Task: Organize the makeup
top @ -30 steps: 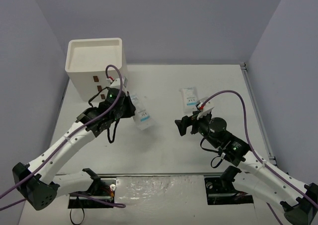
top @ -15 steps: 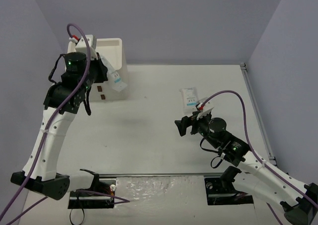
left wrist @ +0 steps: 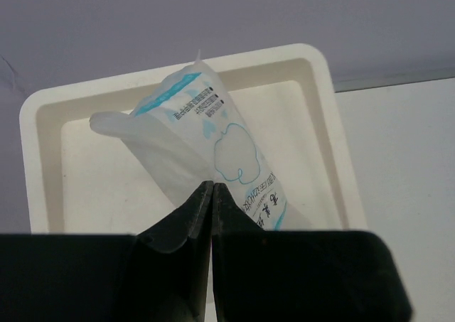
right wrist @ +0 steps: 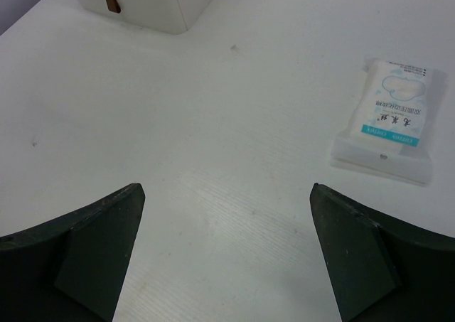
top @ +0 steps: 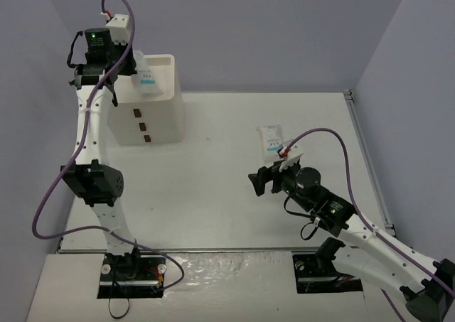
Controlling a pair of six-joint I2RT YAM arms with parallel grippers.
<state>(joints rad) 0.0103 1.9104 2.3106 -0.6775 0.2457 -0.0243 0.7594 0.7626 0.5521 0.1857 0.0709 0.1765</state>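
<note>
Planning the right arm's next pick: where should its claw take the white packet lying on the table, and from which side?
The packet lies flat on the table, so probably from straight above, pinching across its narrower width at the two long edges near the middle. The open right claw looks wide enough. The thin sealed end flap would likely slip.

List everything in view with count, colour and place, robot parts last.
held packet: 1, white with blue print, pinched above the box's top tray
lying packet: 1, white with blue print, flat on the table beyond the right gripper
box: 1, white, far left of the table
drawer handles: 3, brown, on the box's front
table: 1, white
cables: 2, purple, one along each arm
left gripper: 1, black, shut on the held packet
right gripper: 1, black, open, holding nothing
</note>
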